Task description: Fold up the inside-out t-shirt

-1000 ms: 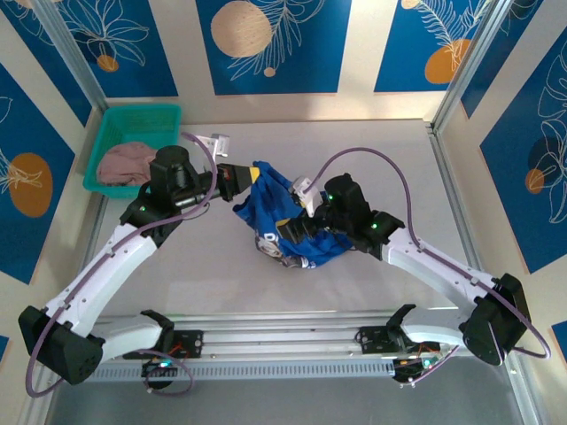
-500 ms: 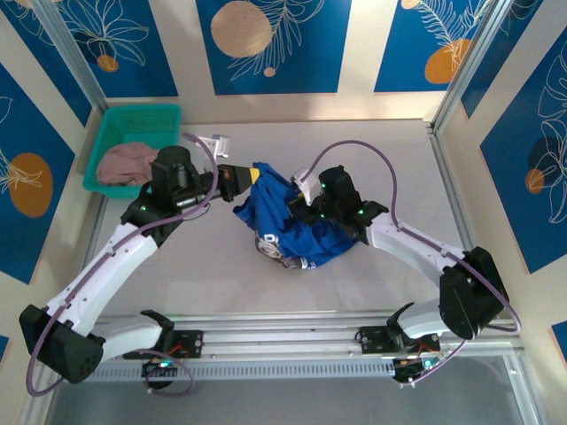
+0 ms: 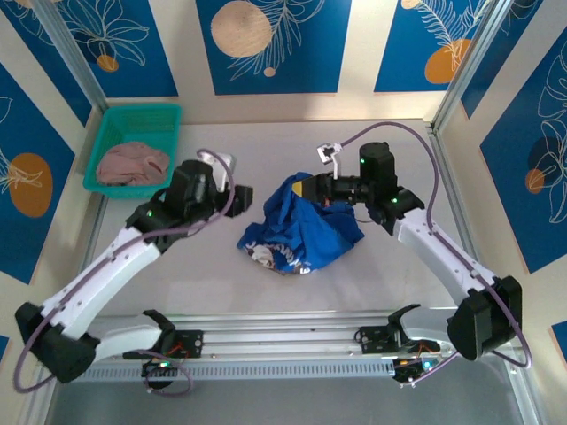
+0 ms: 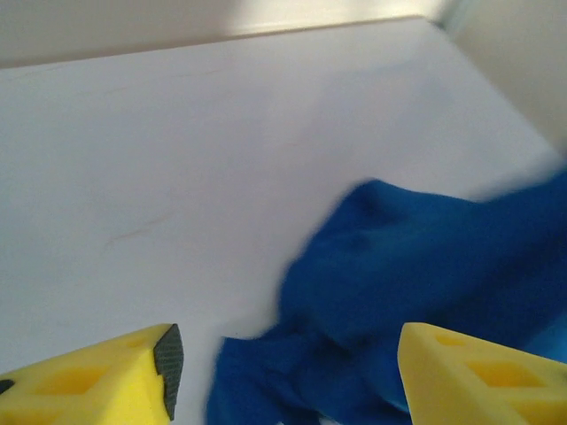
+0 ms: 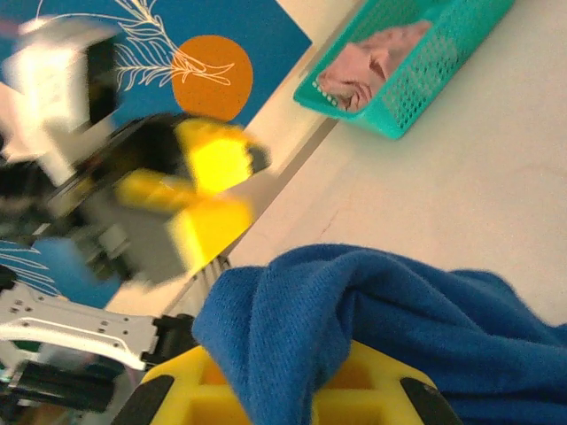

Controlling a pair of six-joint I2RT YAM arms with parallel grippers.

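You've got walls of blue panels with white leaf line drawings and orange circles (image 3: 266,44) around a pale grey tabletop (image 3: 266,146), with the two arms reaching in from the near edge.

The biggest thing on it is the royal-blue cotton t-shirt (image 3: 301,226), bunched in a rumpled heap about mid-table, between the two grippers and a bit nearer the right one. There's some white print on the near-left edge of the heap, but it's too crumpled and small to read, so no wording or brand from me.

The teal plastic mesh basket (image 3: 120,124) sits in the far-left corner, well apart from the shirt. Inside it there's just a dusty-pink garment (image 3: 131,164), wadded up and lying below the rim. Your right wrist camera catches the same basket and pink cloth in the distance.

The right gripper (image 3: 308,188) is at the far-right top of the heap. In its own wrist view a fold of blue fabric drapes over the yellow fingers (image 5: 177,390) and is pinched between them, so it's clamped on the shirt.

The left gripper (image 3: 241,197) sits just left of the heap, not touching it. Its wrist view shows the yellow fingers (image 4: 97,385) spread wide with nothing between them, and the blue cloth lying on the table beyond.
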